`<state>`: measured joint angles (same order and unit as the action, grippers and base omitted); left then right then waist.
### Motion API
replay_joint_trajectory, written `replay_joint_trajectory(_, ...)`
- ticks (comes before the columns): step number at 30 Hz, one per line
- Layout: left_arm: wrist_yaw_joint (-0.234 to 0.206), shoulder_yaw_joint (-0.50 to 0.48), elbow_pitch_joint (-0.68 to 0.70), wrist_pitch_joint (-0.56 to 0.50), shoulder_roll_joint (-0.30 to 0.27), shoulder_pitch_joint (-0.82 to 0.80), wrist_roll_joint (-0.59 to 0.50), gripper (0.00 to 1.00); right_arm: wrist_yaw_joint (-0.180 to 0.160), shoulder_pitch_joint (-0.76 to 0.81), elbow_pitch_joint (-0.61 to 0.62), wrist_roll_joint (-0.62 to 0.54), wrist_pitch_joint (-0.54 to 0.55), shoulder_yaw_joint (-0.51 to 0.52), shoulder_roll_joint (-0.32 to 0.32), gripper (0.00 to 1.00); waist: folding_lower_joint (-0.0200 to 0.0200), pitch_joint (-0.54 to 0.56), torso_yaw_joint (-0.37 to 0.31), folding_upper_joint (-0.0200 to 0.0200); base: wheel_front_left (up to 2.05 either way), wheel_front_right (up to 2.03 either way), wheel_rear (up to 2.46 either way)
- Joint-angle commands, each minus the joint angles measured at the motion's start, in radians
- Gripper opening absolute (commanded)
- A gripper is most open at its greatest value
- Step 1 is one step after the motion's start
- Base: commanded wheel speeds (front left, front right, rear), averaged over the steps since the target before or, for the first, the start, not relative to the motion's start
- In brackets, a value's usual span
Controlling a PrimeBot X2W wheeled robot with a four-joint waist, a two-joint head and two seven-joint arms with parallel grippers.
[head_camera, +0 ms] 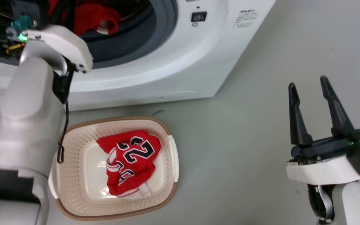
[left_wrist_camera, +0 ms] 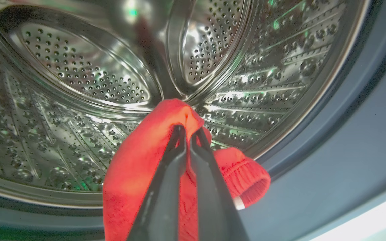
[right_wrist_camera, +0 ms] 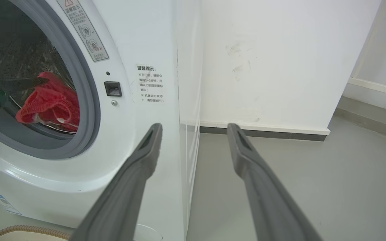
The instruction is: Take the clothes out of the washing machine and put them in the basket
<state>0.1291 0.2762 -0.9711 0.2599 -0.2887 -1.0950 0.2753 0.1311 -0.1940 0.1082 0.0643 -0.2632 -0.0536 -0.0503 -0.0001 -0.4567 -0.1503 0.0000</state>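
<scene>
The left tool (left_wrist_camera: 188, 129) is pinching a red garment (left_wrist_camera: 136, 167) at the drum (left_wrist_camera: 79, 77) mouth, upper left of the head view. The basket (head_camera: 164, 200), holding a jersey (head_camera: 130, 162), lies lower centre, just below the washer (head_camera: 173, 62). The right tool (head_camera: 307, 81), spread, hangs at lower right, farther off.

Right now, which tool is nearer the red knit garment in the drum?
Left. The left tool is shut on the red knit garment inside the perforated steel drum; the right tool hangs open over the grey floor, outside the white washing machine.
</scene>
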Motion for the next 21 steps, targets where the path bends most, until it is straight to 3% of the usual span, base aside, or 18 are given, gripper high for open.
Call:
replay_joint_trajectory(1,0.000,-0.011,0.060,0.007,-0.005,0.054,0.010,0.00,-0.001,0.018,-0.004,-0.007,-0.002,-0.002,0.000,1.00,0.0001,0.050,0.031,0.0000,0.00,0.00,0.00)
replay_joint_trajectory(7,-0.009,-0.018,0.289,0.007,-0.006,0.236,0.009,0.00,-0.001,0.058,-0.013,-0.016,-0.002,0.000,0.000,1.00,0.0001,0.119,0.055,0.0000,0.00,0.00,0.00)
replay_joint_trajectory(21,-0.087,0.006,0.817,-0.052,-0.037,0.585,0.001,0.00,-0.001,0.137,-0.039,-0.029,-0.002,0.004,0.000,1.00,0.0001,0.243,0.084,0.0000,0.00,0.00,0.00)
